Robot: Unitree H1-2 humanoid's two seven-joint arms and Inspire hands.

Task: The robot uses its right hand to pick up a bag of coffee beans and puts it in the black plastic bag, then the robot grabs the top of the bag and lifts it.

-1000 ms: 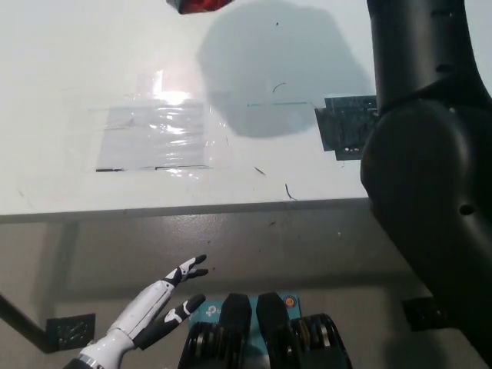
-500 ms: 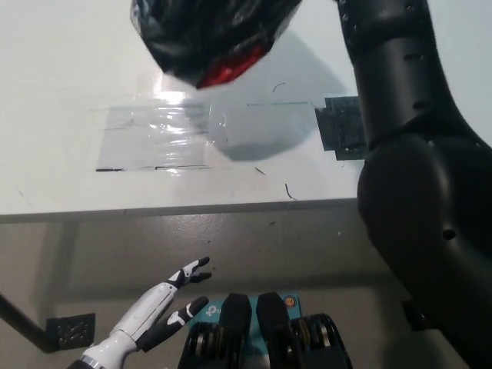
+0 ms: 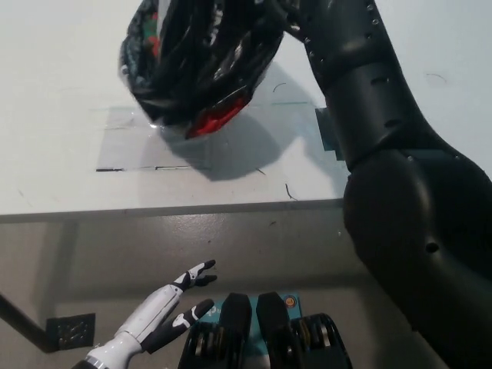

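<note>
Head view: the black plastic bag (image 3: 201, 65) hangs at twelve o'clock above the white surface (image 3: 61, 177), coffee beans (image 3: 217, 121) showing red inside. The right hand is hidden, grip unclear; lowering step underway. Left hand (image 3: 165, 311), fingers spread, rests at seven o'clock.

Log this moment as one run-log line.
right hand: holding crumpled black plastic bag above white table | left hand: open, idle low
</note>
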